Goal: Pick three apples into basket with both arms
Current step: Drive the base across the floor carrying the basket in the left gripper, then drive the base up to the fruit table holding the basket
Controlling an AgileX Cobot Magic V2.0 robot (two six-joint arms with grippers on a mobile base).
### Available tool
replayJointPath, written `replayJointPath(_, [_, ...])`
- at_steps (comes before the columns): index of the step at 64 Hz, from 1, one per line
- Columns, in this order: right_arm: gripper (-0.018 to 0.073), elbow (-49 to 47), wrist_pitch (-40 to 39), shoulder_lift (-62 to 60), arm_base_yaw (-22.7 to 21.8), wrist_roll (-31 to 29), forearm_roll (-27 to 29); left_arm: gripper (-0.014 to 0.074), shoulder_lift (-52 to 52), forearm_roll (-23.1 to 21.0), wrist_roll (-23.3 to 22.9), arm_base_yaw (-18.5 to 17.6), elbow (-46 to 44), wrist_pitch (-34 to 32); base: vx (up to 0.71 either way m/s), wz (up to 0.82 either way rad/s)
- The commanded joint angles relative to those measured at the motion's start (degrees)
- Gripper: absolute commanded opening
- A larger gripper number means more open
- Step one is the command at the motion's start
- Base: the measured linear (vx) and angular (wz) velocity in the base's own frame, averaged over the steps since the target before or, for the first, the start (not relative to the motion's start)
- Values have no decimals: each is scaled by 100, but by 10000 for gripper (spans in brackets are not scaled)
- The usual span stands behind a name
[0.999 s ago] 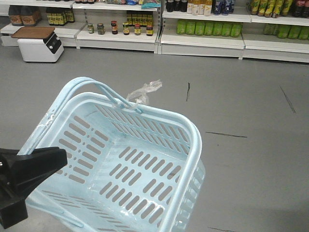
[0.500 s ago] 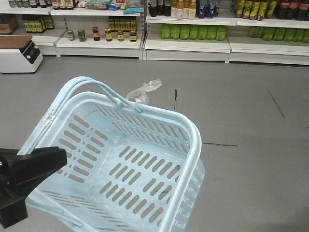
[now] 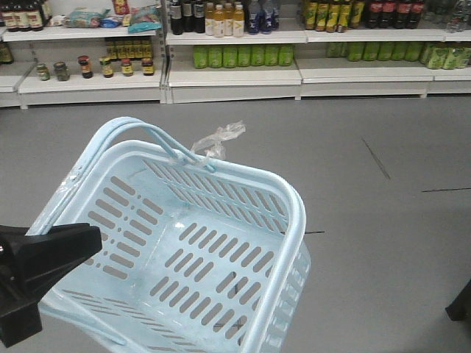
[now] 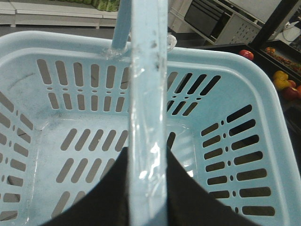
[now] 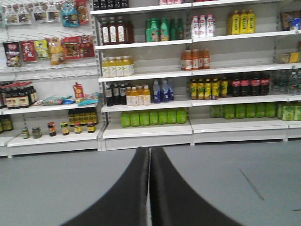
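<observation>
Left end effector (image 4: 146,162) pinches the handle (image 4: 148,70) so the empty basket (image 3: 291,220) hangs mouth-up over the floor (image 3: 375,213), ready for loading; right end effector (image 5: 149,157), pressed together, carries nothing.

The front view looks ahead and down from behind the left gripper (image 3: 66,250), over the basket (image 3: 243,175), to the floor (image 3: 368,220) and far shelves (image 3: 235,73). The left wrist view looks past that gripper, very near, into the same basket. The right wrist view faces level beyond the right gripper (image 5: 149,151) and shares the shelves' green bottles (image 5: 153,117).
</observation>
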Motion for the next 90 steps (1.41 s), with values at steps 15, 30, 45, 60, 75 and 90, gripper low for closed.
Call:
replayJointPath(15, [-5,38,-424,-71,11,-27,-38,-7,-33,-263,0,-26,-171,-315,21,-48])
replayJointPath(30, [-5,38,-424,-71,11,-27,-38,-7,-33,-263,0,-26,-171,-315,17,-59])
replayJointPath(45, [-5,38,-424,-71,11,-27,-38,-7,-33,-263,0,-26,-171,-315,15,-59])
replayJointPath(60, [-5,38,-424,-71,11,-27,-38,-7,-33,-263,0,-26,-171,-315,15,-58])
replayJointPath(75, [-5,38,-424,-71,11,-27,-38,-7,-33,-263,0,-26,-171,-315,15,-60])
replayJointPath(90, [-5,38,-424,-71,11,-27,-38,-7,-33,-263,0,-26,-171,-315,15,-63])
